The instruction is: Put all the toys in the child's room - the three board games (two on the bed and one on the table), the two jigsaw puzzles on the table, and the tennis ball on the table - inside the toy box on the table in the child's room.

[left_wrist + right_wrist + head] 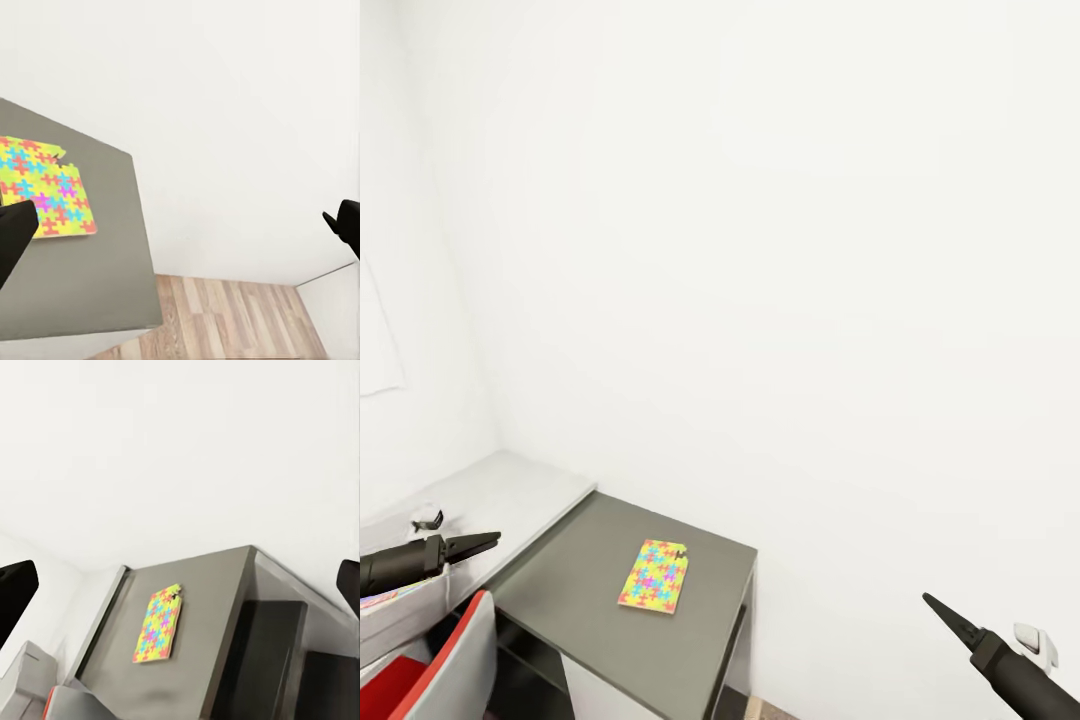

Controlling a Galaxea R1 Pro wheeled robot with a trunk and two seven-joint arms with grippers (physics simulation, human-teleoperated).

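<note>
Ahead and below, between the two grippers: one jigsaw puzzle [654, 576], lying flat on the dark grey top of a low side unit [590, 600] set against a white wall [780, 250]. Multicoloured, squarish, with one corner piece sticking out at its far edge.

Left gripper [478, 544] held out level at the near left, fingers drawn to a narrow point in the head view, yet wide apart at either edge of the left wrist view; empty either way. Puzzle [43, 187] off to its right and slightly lower, well apart, untouched.

Right gripper [940, 608] raised at the near right, tip aimed up and toward the unit; fingers parted in the right wrist view, nothing between them. Puzzle [158, 625] ahead and to its left, well apart.

Pale grey-white table [510, 490] adjoining the unit on the left, under and beyond the left gripper. Red and grey chair [445, 665] just below that gripper. Wood-plank floor [232, 319] beneath the unit's outer edge.
</note>
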